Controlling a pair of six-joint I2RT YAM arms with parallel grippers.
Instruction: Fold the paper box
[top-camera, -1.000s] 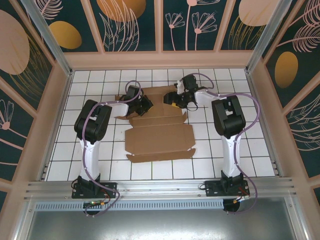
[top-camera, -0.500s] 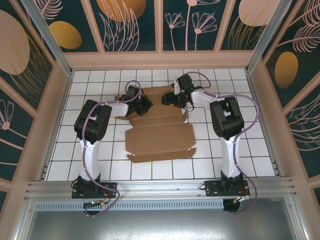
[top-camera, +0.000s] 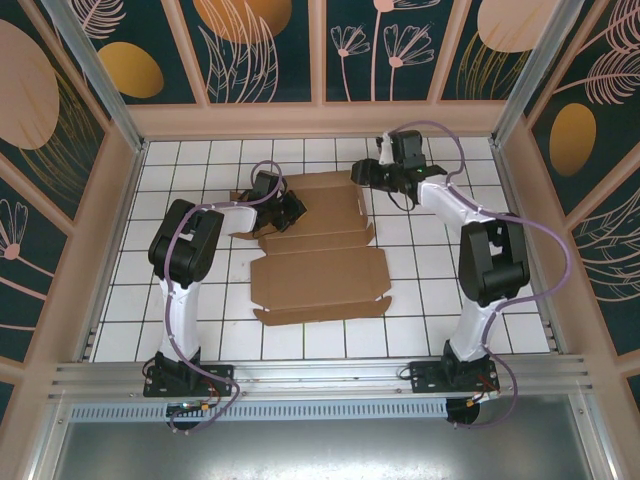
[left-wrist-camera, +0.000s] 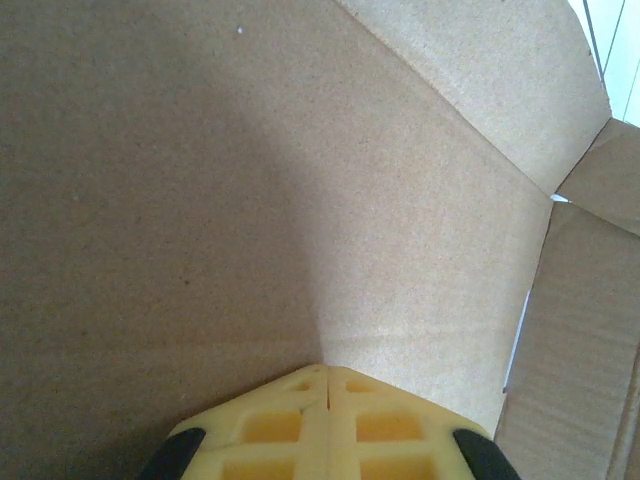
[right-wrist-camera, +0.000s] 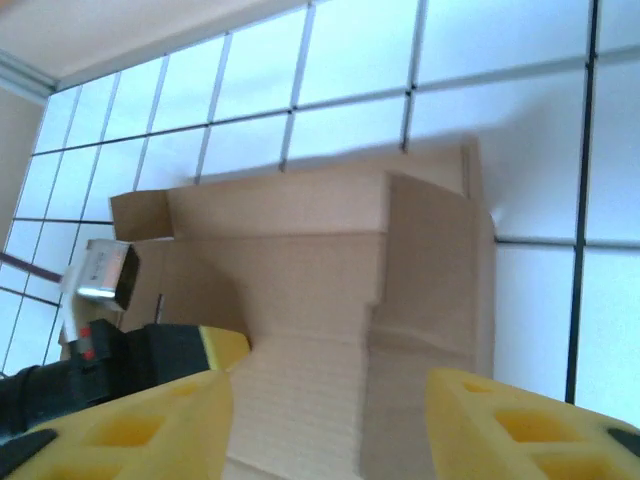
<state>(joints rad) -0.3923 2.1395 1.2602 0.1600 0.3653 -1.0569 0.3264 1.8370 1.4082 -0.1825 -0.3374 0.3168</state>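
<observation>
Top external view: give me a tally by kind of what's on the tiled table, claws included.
Paper box: 1, brown cardboard
Claws: 2, left claw shut, right claw open
Total: 3

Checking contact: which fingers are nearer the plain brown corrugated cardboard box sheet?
Left. Left fingers, shut, rest on the cardboard sheet; right fingers hover off its far right corner.

We find the box lying mid-tabletop. Our left tool rests on its far left part, and our right tool hangs at its far right corner, well apart.
</observation>
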